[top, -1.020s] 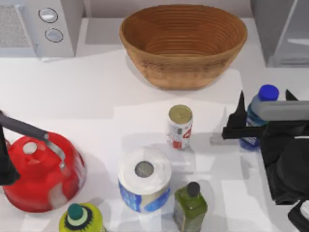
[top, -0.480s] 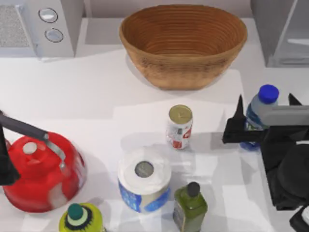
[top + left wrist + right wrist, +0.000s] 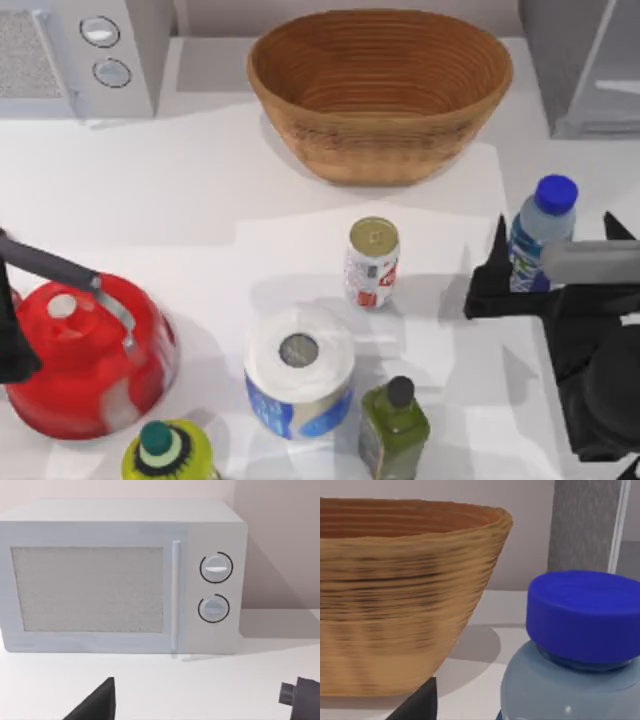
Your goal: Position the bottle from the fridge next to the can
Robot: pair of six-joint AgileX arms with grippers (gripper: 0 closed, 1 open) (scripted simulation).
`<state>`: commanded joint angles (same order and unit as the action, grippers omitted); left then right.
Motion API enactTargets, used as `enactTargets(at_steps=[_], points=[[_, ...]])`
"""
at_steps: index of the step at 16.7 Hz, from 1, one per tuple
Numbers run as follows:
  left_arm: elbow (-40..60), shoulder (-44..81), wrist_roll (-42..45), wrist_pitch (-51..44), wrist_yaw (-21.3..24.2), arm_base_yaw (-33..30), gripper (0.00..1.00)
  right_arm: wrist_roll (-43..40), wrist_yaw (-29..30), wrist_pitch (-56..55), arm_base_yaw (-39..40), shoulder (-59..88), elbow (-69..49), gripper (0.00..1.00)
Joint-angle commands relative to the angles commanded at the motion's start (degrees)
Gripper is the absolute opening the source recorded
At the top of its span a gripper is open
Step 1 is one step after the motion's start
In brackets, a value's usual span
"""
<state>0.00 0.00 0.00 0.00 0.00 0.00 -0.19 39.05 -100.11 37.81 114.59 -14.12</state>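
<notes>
The bottle [image 3: 540, 228], clear blue with a blue cap, stands upright on the table's right side, well to the right of the white-and-red can [image 3: 373, 262]. My right gripper [image 3: 556, 235] is open, its two dark fingers straddling the bottle with a gap on each side. The right wrist view has the bottle's cap [image 3: 582, 615] close up, with one fingertip [image 3: 417, 705] off to the side. The grey fridge [image 3: 585, 65] stands at the back right. My left gripper [image 3: 200, 707] is open and parked at the table's left edge, facing the microwave.
A woven basket [image 3: 380, 90] sits at the back centre, a microwave [image 3: 80, 55] with two dials at the back left. A red kettle [image 3: 85, 360], a paper roll [image 3: 298, 370], an olive bottle [image 3: 395, 425] and a yellow-green bottle [image 3: 168, 455] crowd the front.
My right gripper has drawn back toward the table's front edge and slightly right, so more of the bottle shows. The bottle and the left arm have stayed put.
</notes>
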Motion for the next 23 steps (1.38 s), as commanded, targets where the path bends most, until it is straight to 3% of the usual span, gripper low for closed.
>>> enactTargets(at_steps=[4,8,16,23], points=[[0.0,0.0,0.0,0.0,0.0,0.0,1.0,0.1,-3.0,1.9,-1.0,-3.5,1.3,1.0],[0.0,0.0,0.0,0.0,0.0,0.0,1.0,0.4,-12.3,11.8,-5.0,-16.7,5.0,1.0],[0.0,0.0,0.0,0.0,0.0,0.0,1.0,1.3,-31.8,52.7,-20.8,-62.3,13.9,1.0],[0.0,0.0,0.0,0.0,0.0,0.0,1.0,0.9,-38.8,86.6,-34.0,-100.2,15.8,1.0]])
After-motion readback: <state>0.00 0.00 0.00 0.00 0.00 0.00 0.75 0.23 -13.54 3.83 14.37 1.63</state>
